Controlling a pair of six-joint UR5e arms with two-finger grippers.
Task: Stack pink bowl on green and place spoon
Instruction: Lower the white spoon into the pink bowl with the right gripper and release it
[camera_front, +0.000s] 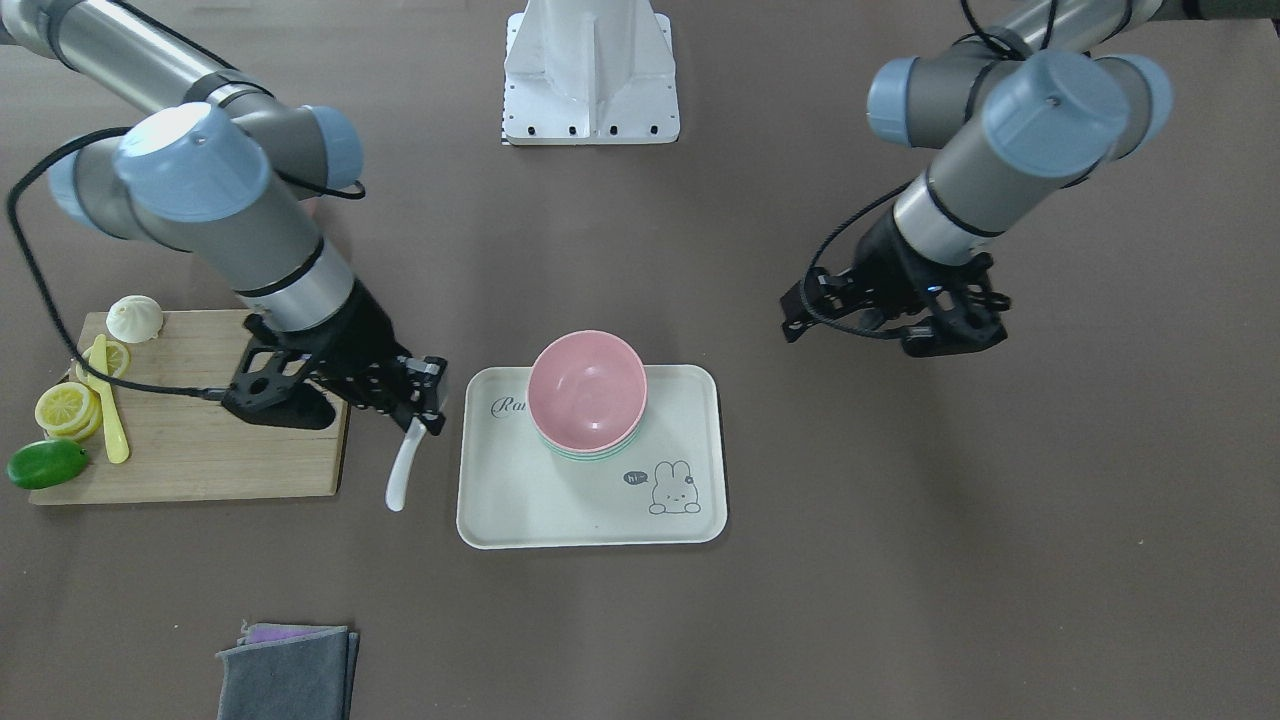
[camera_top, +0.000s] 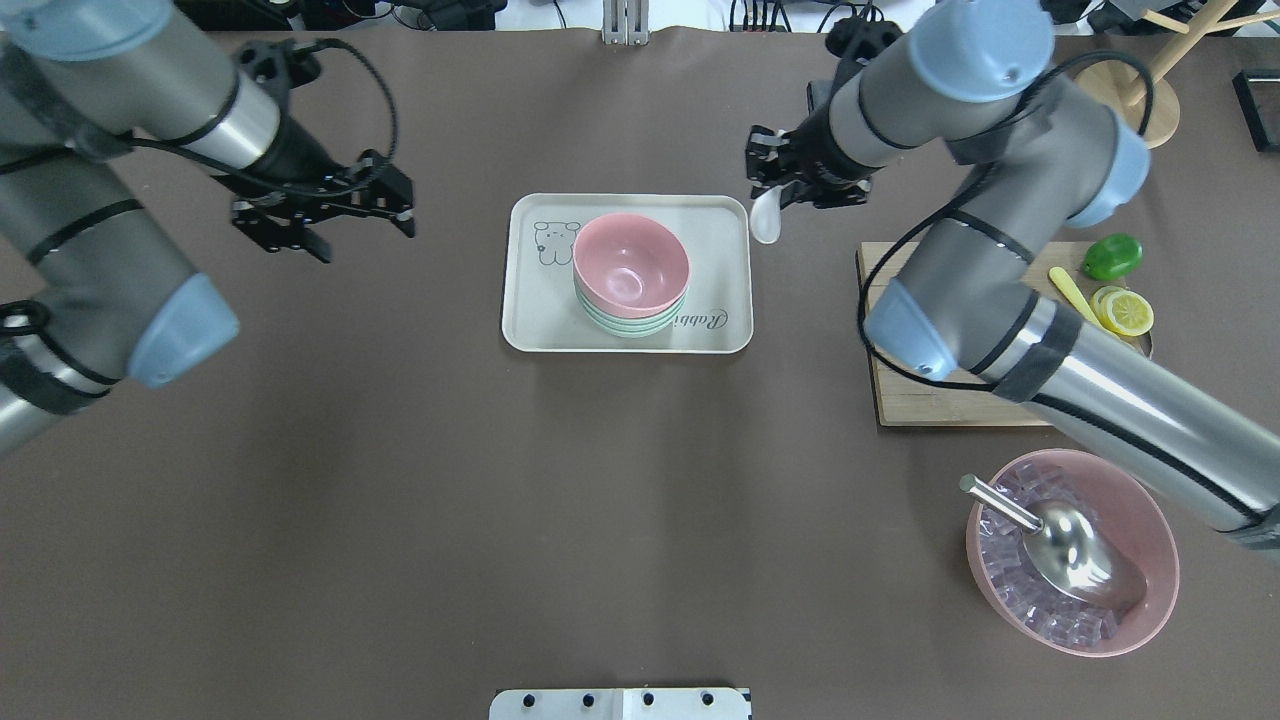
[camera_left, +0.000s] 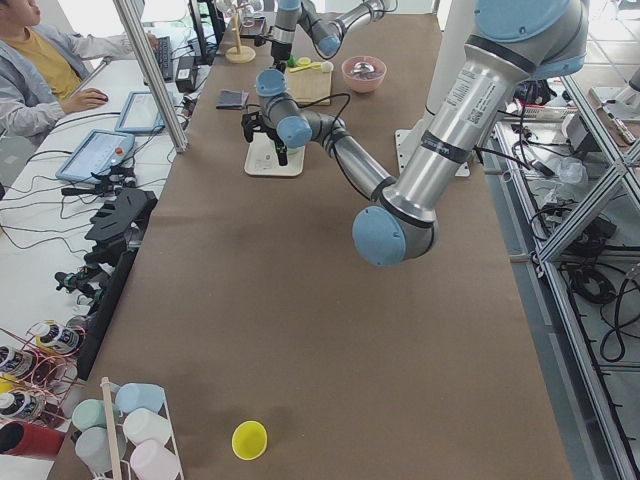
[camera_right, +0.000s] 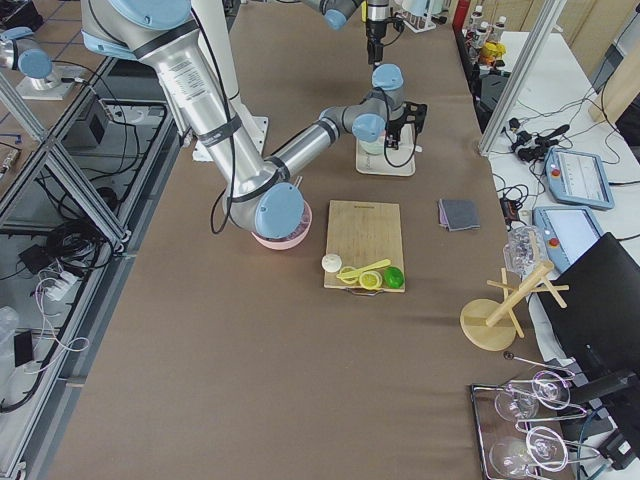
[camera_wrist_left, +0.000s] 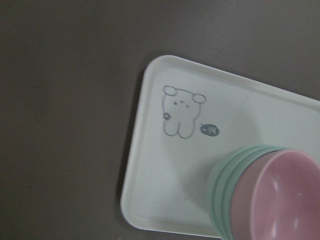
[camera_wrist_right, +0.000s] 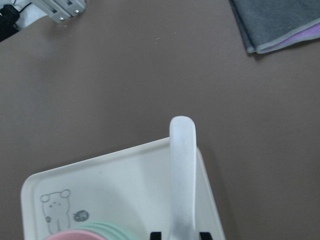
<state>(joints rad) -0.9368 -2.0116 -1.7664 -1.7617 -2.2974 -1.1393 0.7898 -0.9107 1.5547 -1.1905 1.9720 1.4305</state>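
Note:
A pink bowl (camera_top: 630, 265) sits nested on a stack of green bowls (camera_top: 630, 322) on the cream tray (camera_top: 530, 320) at the table's middle. The stack also shows in the front view, pink bowl (camera_front: 587, 385) on top. My right gripper (camera_top: 772, 178) is shut on the handle of a white spoon (camera_top: 765, 218), held in the air just beyond the tray's right far corner. In the right wrist view the spoon (camera_wrist_right: 182, 170) hangs over the tray's corner (camera_wrist_right: 125, 180). My left gripper (camera_top: 355, 228) is open and empty, to the left of the tray.
A wooden board (camera_top: 930, 400) on the right holds lemon slices (camera_top: 1125, 310), a lime (camera_top: 1112, 256) and a yellow utensil (camera_top: 1068, 290). A large pink bowl of ice with a metal scoop (camera_top: 1070, 565) stands near right. A grey cloth (camera_front: 288, 670) lies on the far side.

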